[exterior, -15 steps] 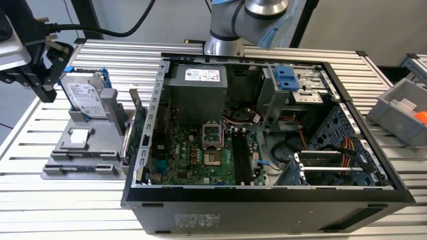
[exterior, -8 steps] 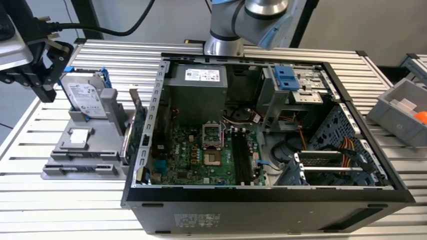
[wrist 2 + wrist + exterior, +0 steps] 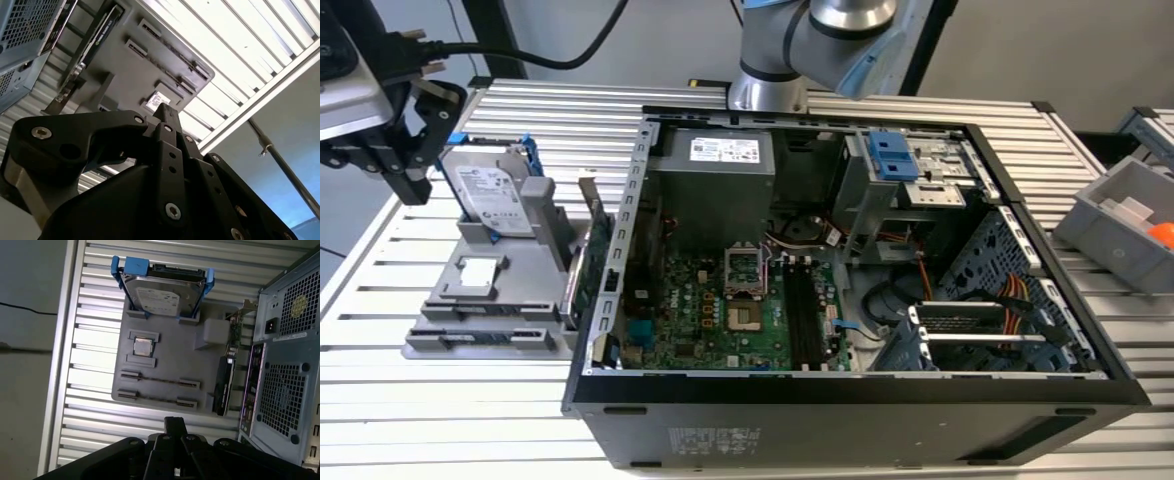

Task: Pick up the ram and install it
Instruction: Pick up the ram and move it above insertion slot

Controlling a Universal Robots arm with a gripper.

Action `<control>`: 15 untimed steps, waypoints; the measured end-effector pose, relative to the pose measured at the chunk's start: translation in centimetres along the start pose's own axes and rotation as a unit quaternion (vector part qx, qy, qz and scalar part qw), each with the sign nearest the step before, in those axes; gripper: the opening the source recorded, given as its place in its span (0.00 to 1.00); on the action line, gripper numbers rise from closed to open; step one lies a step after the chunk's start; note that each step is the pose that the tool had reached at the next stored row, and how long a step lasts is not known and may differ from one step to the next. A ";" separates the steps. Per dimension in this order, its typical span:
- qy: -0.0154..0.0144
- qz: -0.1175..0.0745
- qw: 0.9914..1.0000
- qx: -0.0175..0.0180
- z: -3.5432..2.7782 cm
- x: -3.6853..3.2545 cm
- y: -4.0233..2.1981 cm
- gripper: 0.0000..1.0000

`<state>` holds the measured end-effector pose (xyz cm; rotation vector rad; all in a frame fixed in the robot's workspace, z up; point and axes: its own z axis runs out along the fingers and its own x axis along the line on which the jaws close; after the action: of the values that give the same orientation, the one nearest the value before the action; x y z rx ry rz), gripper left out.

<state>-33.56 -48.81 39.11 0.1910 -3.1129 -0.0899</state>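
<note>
Ram: I can't pick it out for certain. The two long holders (image 3: 159,383) on the fixture each show just a thin dark line, and the motherboard's long dark slots (image 3: 803,310) are too shadowed to tell what sits in them.
Table: ribbed silver metal table (image 3: 440,430), bearing everything.
Case: black tower computer case (image 3: 854,405) lying on its side with the open side up and a green motherboard (image 3: 707,320) flat on its floor.
Fixture: flat grey moulded fixture (image 3: 460,305) just beside the case, on the exterior view's left.
Chip: small square silver processor chip (image 3: 478,275) seated in a recess mid-fixture.
Card: dark expansion card with a metal bracket (image 3: 222,387) standing on edge along the fixture's side nearest the case.
Drive: silver hard drive in a blue frame (image 3: 491,195) standing upright at the fixture's far end.
Claw: black two-finger claw (image 3: 411,190) hanging near the drive on the exterior view's left, apart from it. In both wrist views its fingers (image 3: 175,422) are pressed together into one narrow tip.
Arm base: silver arm base (image 3: 767,88) behind the case.
Bin: grey plastic bin (image 3: 1114,215) far off on the exterior view's right.
</note>
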 end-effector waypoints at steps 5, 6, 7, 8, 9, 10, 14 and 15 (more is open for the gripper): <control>0.001 -0.010 1.000 0.000 -0.02 0.00 0.00 0.00; 0.001 -0.012 1.000 0.000 -0.02 0.00 0.00 0.00; 0.001 -0.014 1.000 0.000 -0.02 0.00 0.00 0.00; 0.001 -0.016 1.000 0.000 -0.02 0.00 0.00 0.00; 0.001 -0.018 1.000 0.000 -0.02 0.00 0.00 0.00; 0.001 -0.020 1.000 0.000 -0.03 0.00 0.00 0.00; 0.002 -0.028 1.000 0.001 -0.04 0.00 0.00 0.00; 0.002 -0.031 1.000 0.001 -0.04 0.00 0.00 0.00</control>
<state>-33.56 -48.81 39.15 0.2859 -3.1039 -0.0887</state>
